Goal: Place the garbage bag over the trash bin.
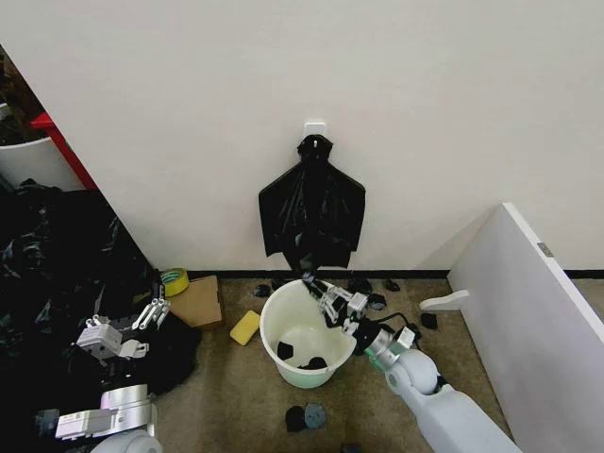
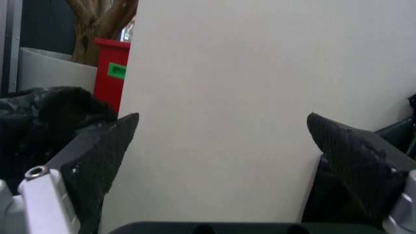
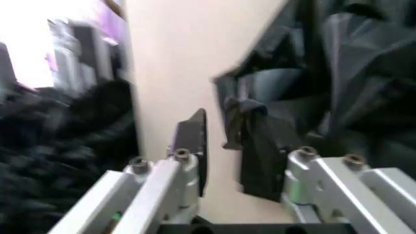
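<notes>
Taking the trash bin point(image 1: 304, 335) as the landmark: far to its left lies a heap of crinkled black plastic point(image 1: 57, 274) against the slanted wall edge. The left gripper point(image 1: 154, 311) hovers at the heap's near side, well apart from the bin; in the left wrist view its fingers point(image 2: 97, 161) stand spread wide with bare wall between them. Closer to the bin's left are a cardboard box point(image 1: 196, 300) with a tape roll point(image 1: 174, 280) behind it, and a yellow sponge point(image 1: 244, 327) just beside the bin's left wall.

The bin stands open on the floor near the wall, small black scraps inside it. Straight behind and above it, the garbage bag point(image 1: 312, 212) hangs from a white wall hook point(image 1: 314, 126), its lower edge ending just above the bin's far rim.

The right gripper point(image 1: 316, 283) reaches over the bin's far right rim toward the bag's lower edge; its fingers point(image 3: 192, 146) are parted, and a fold of the bag point(image 3: 256, 141) lies between them, not clearly pinched.

Right of the bin stands a white flat board point(image 1: 528, 311), leaving a narrow strip of floor where the right arm lies. More black scraps point(image 1: 304, 416) dot the floor in front of the bin.
</notes>
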You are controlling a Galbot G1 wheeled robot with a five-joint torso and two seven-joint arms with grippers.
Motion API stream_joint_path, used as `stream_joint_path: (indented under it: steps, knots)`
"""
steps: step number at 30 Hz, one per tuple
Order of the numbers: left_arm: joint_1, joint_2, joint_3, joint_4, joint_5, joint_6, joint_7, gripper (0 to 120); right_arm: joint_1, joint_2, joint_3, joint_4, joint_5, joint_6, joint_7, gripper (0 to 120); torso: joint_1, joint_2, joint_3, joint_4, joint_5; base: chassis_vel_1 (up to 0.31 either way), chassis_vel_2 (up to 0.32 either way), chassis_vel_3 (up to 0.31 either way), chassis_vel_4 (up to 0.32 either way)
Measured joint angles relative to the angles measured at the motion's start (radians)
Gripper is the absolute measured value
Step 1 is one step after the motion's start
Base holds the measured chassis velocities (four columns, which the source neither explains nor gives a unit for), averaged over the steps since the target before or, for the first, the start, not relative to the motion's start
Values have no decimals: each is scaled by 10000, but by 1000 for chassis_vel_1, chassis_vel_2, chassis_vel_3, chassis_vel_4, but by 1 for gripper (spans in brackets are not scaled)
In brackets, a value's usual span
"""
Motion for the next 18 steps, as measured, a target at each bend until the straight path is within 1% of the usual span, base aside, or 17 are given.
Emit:
stream_joint_path:
  steps: [1, 2, 3, 4, 5, 6, 7, 8, 10, 12, 13, 14, 15, 17, 18]
  knots:
    - [0, 8, -1, 3, 0, 0, 0, 100, -210, -125, 22, 327, -456, -257, 783, 30, 0, 0, 0, -2, 0, 0, 0, 0, 0]
    - [0, 12, -2, 5, 1, 0, 0, 100, -276, -161, 29, 437, -591, -344, 1028, 31, 0, 0, 0, -3, -1, 0, 0, 0, 0]
    - [-12, 33, -10, 24, 1, -1, -1, 100, -638, -343, 71, 1015, -1233, -746, 2160, 39, 0, 0, 0, -4, 0, 0, 0, 0, 0]
    - [-20, 36, -13, 32, 1, -2, -3, 100, -758, -400, 98, 1218, -1444, -875, 2459, 41, 0, 0, 0, -4, 0, 0, 0, 0, 0]
    - [-37, 44, -16, 52, 1, -2, -10, 100, -981, -486, 169, 1598, -1861, -1074, 2929, 46, 0, 0, 0, -4, -1, 0, 0, 0, 0]
    - [-37, 44, -16, 52, 1, -2, -10, 100, -981, -486, 169, 1598, -1861, -1074, 2929, 46, 0, 0, 0, -4, -1, 0, 0, 0, 0]
    - [-47, 45, -14, 67, 1, -3, -11, 100, -1121, -537, 223, 1883, -2242, -1230, 3285, 51, 0, 0, 0, -3, -2, 0, 0, 0, 0]
    - [-54, 44, -11, 76, 1, -3, -12, 100, -1176, -555, 248, 2012, -2454, -1312, 3454, 52, 0, 0, -1, -3, -1, 0, 0, 0, 0]
    - [-79, 26, 20, 99, 14, -5, -15, 100, -1310, -589, 326, 2424, -3332, -1711, 4086, 61, 0, 0, 0, -2, -1, 0, 0, 0, 0]
    - [-98, 7, 48, 118, 35, -8, -18, 100, -1410, -658, 331, 2951, -4225, -2675, 5106, 71, 0, 0, 0, -1, 0, 0, 0, 0, 0]
    - [-101, 11, 46, 130, 36, -12, -25, 100, -1484, -724, 255, 3256, -4386, -3375, 5665, 76, 0, 0, 0, 0, -1, 0, 0, 0, 0]
    - [-101, 11, 46, 130, 36, -12, -25, 100, -1484, -724, 255, 3256, -4386, -3375, 5665, 76, 0, 0, 0, 0, -1, 0, 0, 0, 0]
    - [-101, 16, 43, 134, 36, -14, -26, 100, -1517, -750, 217, 3381, -4388, -3644, 5852, 78, 0, 0, 0, 0, 0, 0, 0, 0, 0]
    - [-103, 63, 3, 163, 20, -32, -37, 100, -1664, -903, -54, 4036, -3921, -4863, 6554, 86, 0, 0, -1, -2, -2, 0, 0, 0, 0]
    - [-105, 108, -43, 189, -3, -56, -52, 100, -1759, -1009, -307, 4529, -3198, -5682, 6902, 90, 0, 0, -1, -2, -1, 0, 0, 0, 0]
